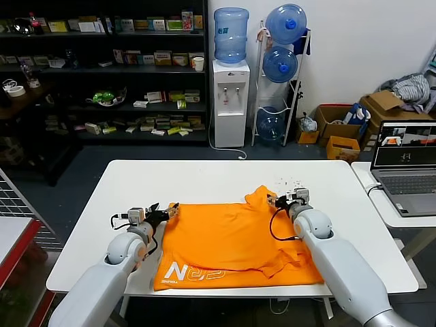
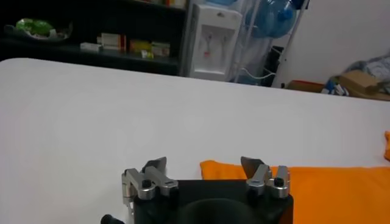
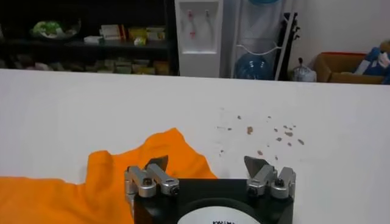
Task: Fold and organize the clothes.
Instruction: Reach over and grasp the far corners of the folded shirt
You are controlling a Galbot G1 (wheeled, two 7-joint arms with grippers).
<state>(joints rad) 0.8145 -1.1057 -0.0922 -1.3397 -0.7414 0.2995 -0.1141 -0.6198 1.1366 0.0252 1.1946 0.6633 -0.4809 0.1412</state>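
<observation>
Both grippers are spread wide with nothing between the fingers. The left gripper [image 2: 206, 165] has one finger [image 2: 156, 167] over bare table [image 1: 204, 178] and the other finger [image 2: 255, 167] right over the far left corner of the T-shirt [image 1: 231, 242]; I can't tell if it's touching the cloth. The right gripper [image 3: 208, 164] sits at the shirt's far right corner, where a sleeve bunches up just ahead of its left finger [image 3: 158, 165]. Its other finger [image 3: 256, 165] is over bare table, with a scatter of small brown specks [image 3: 268, 135] a bit beyond it.

The orange shirt lies mostly flat between the two grippers, spreading back toward the near table edge. White lettering [image 1: 194, 272] shows near that edge, and the near right part is rumpled. Off to the right of the right gripper there's a laptop [image 1: 407, 167] on a side table.
</observation>
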